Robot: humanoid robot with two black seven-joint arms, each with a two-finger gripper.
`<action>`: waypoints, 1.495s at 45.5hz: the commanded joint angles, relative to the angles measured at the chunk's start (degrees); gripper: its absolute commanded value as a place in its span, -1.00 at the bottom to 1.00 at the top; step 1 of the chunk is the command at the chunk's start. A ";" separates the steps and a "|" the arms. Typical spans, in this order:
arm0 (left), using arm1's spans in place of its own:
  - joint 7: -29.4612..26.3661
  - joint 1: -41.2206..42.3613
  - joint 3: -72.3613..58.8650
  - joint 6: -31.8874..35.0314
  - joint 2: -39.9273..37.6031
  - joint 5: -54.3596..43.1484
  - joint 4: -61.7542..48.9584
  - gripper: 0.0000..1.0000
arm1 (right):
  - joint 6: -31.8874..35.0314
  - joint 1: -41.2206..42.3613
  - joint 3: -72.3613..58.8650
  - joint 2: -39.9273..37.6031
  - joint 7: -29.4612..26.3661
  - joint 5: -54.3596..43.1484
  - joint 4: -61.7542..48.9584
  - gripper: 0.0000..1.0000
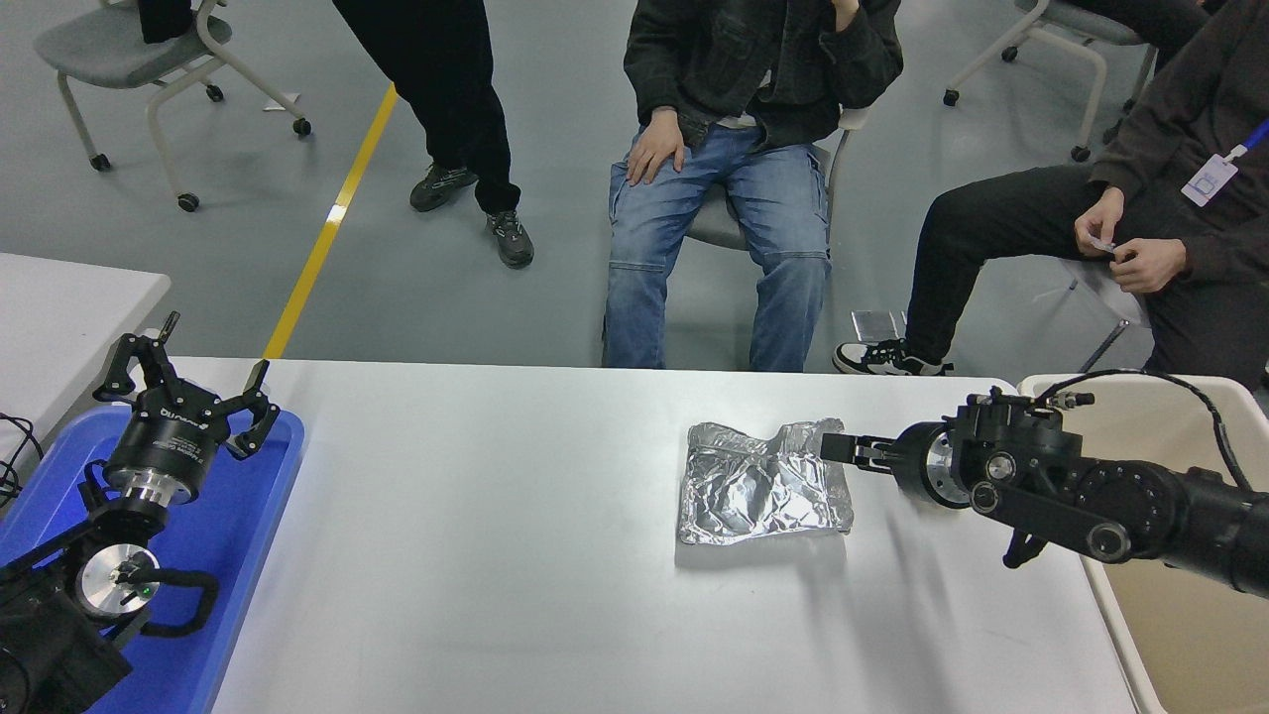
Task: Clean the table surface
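A: Desk point(496, 555) looks like smooth matte white laminate, barely any glare. That crumpled bag point(765, 484) is shiny silver foil, all creases and mirror-like facets.

B: Yep. The tray point(243, 535) on the left is glossy blue plastic, you can see light pooling on it. The bin point(1120, 635) at the right edge looks like smooth beige plastic, kind of dull.

A: Right end effector point(841, 447) is matte black, with a brushed bare-metal ring behind it. Left end effector point(188, 392) has the same look, black body and silvery metal collar. Floor point(297, 59) is smooth grey with a faint sheen.
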 commanded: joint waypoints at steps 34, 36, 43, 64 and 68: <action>0.00 0.00 0.00 0.00 0.00 0.00 0.08 1.00 | -0.72 -1.81 -3.57 11.37 2.65 -0.02 -15.52 0.87; 0.00 0.00 0.00 0.00 0.00 0.00 0.00 1.00 | -0.72 -1.90 -3.48 11.55 2.91 -0.02 -16.40 0.85; 0.00 0.00 0.00 0.00 0.00 0.00 0.00 1.00 | -0.72 -1.98 -3.57 11.46 4.23 -0.02 -16.75 0.71; 0.00 0.00 0.00 0.00 0.00 0.00 0.00 1.00 | -0.63 -2.16 -3.66 11.46 5.29 -0.02 -16.84 -0.04; 0.00 0.00 0.00 0.00 0.00 0.00 0.00 1.00 | -0.63 -2.07 -4.36 11.46 5.29 0.07 -16.84 -0.36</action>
